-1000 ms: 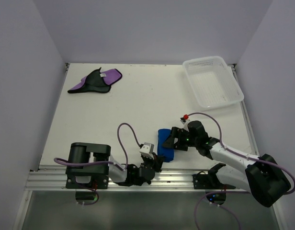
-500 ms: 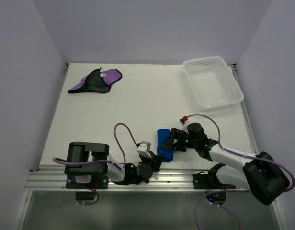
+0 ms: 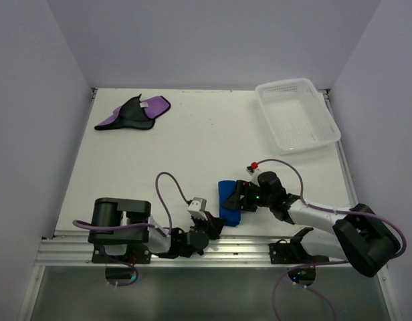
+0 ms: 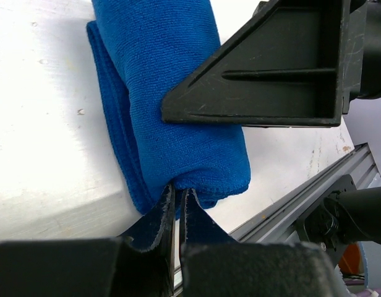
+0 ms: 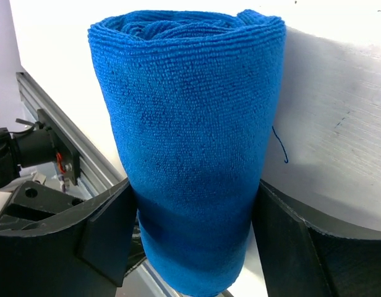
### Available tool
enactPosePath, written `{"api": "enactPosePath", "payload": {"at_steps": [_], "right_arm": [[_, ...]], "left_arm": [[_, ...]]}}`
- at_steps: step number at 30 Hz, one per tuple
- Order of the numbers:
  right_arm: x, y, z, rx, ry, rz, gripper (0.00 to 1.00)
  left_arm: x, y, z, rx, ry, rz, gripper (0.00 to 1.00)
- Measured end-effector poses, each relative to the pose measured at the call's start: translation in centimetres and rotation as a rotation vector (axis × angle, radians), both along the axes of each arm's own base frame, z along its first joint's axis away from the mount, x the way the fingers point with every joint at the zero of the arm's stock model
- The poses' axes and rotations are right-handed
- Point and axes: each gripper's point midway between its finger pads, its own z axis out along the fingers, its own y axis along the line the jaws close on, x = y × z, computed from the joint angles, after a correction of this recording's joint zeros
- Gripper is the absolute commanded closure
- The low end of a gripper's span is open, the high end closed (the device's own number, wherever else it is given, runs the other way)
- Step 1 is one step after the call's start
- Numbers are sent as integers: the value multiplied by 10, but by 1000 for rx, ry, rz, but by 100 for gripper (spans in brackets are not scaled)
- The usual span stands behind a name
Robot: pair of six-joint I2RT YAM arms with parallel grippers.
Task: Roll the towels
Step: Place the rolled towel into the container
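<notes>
Right wrist view: my right pincer (image 5: 193,213) hugs the rolled blue towel (image 5: 184,93), left pincer (image 4: 176,197) clenched on its hem; a slipping squeeze could let it unroll.

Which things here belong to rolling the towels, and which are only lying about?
For the job: blue towel, rolled, near edge; purple towel, not rolled, far left; right gripper, clasping the roll; left gripper, shut at its end.
Lying about: white mesh basket, far right.
</notes>
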Motion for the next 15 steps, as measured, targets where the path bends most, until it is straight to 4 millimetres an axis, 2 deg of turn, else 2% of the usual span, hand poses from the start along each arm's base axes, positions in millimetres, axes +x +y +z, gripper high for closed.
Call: {"api": "enactPosePath", "payload": {"at_steps": [1,2,4,5,7,9,10,11,14,15], "right_arm": [[-1,1,-1,-4,-3,1,32],[-1,1,-1,-8,-5,2,42],[-2,2,-2,-15,-10,4,49],[-1,2,-2,-23,-12,0,56],[-1,2,-2,-34,-15,0,61],[0,1,0,-50,-17,-5,61],[0,0,0,-60,-17,-4,62],[0,0,1,-68,-16,-3,62],[1,-2,2,-99,-18,-9,62],[2,-3,3,-108,-21,-15,63]], "left_arm": [[-1,2,-1,-3,4,-1,100],[-1,4,-1,-6,8,-2,100],[-2,7,-3,-8,14,-4,100],[-2,7,-2,-9,15,-5,100],[-2,7,-3,-8,15,-5,100],[-2,7,-3,-6,15,-5,92],[-2,7,-3,-6,15,-5,83],[-2,7,-3,-3,14,-5,78],[-4,12,-10,37,17,-14,64],[-4,14,-13,53,17,-17,63]]}}
